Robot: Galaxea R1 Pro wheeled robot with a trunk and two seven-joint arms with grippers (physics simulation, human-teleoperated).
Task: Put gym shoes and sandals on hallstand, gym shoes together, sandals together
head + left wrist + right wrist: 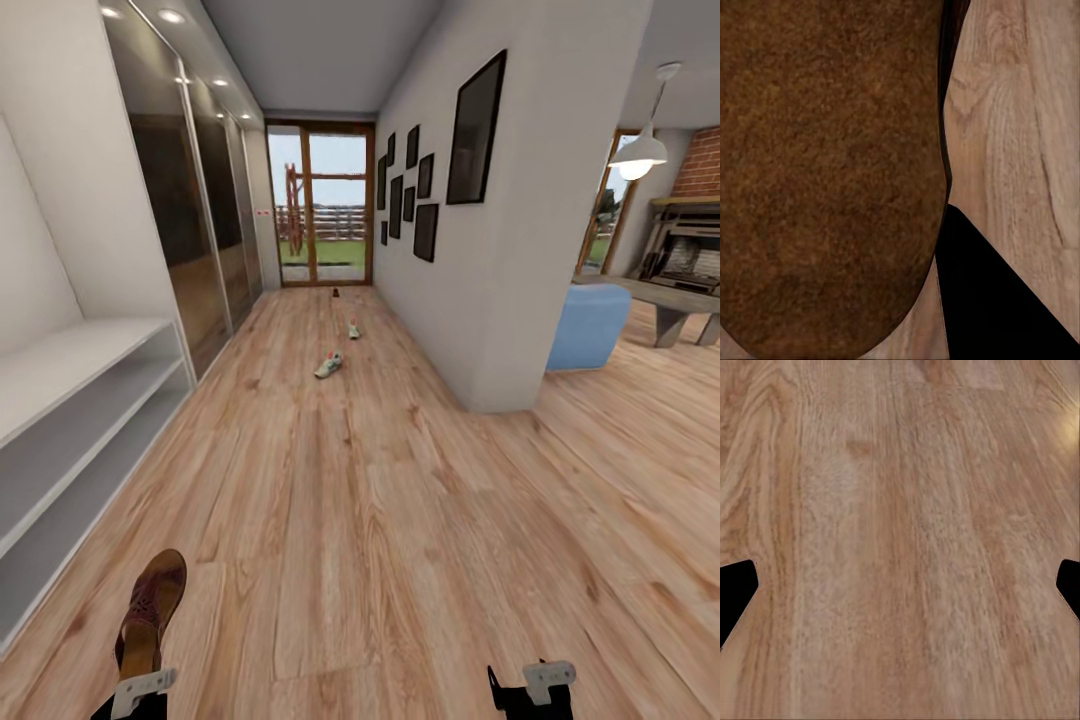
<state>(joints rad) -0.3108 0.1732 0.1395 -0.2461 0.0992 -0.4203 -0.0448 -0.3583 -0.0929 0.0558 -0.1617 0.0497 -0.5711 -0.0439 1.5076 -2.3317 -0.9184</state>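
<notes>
One sandal (150, 610) gripped in left hand (140, 690), above corridor floor (380, 520)

Left tool (140, 690) is clamped on a sandal (150, 605); right tool (530, 690) hangs low, fingers spread, holding nothing.

Brown sandal (150, 610), light brown grained corridor floor (400, 520), pale grey hallstand (70, 440)

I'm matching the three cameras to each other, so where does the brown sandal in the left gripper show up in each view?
Head view: the brown sandal stands at lower left, just above the left gripper.
Left wrist view: its brown sole fills most of the picture.
Right wrist view: not in it.
Shared landmark: the wood-plank floor, also beside the sole and under the right gripper.
</notes>
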